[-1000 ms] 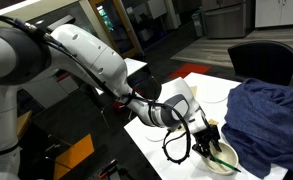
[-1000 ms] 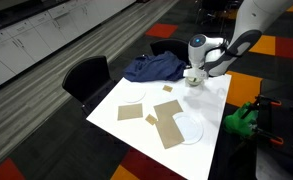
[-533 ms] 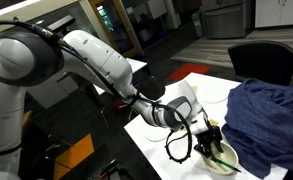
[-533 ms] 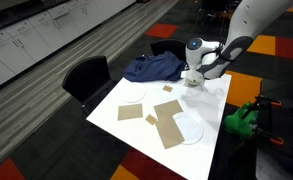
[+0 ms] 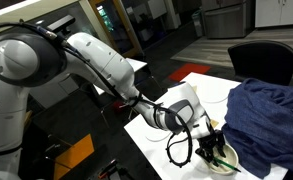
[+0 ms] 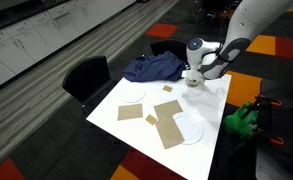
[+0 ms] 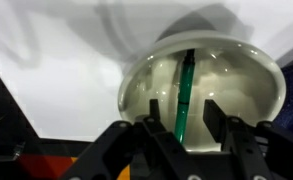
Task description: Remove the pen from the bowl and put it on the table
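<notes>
In the wrist view the green pen [image 7: 184, 92] lies inside the cream bowl [image 7: 256, 95], running from the far rim down toward the camera. My gripper [image 7: 183, 118] is open, its two dark fingers on either side of the pen's near end, not touching it. In an exterior view the gripper [image 5: 212, 142] reaches down into the bowl [image 5: 221, 160] at the white table's near corner [image 5: 156, 145]; the pen [image 5: 232, 167] shows as a green sliver. In the other exterior view the gripper [image 6: 193, 76] sits over the bowl [image 6: 194, 81] at the table's far edge [image 6: 211, 100].
A crumpled blue cloth [image 5: 266, 115] lies right beside the bowl; it also shows in the other exterior view [image 6: 151, 68]. Two flat white plates [image 6: 189, 129] [image 6: 134, 97] and several brown cardboard pieces [image 6: 169, 125] lie on the table. Black chairs [image 6: 89, 75] stand at the table's sides.
The gripper has sunk slightly lower into the bowl around the pen. The pen and bowl have not moved.
</notes>
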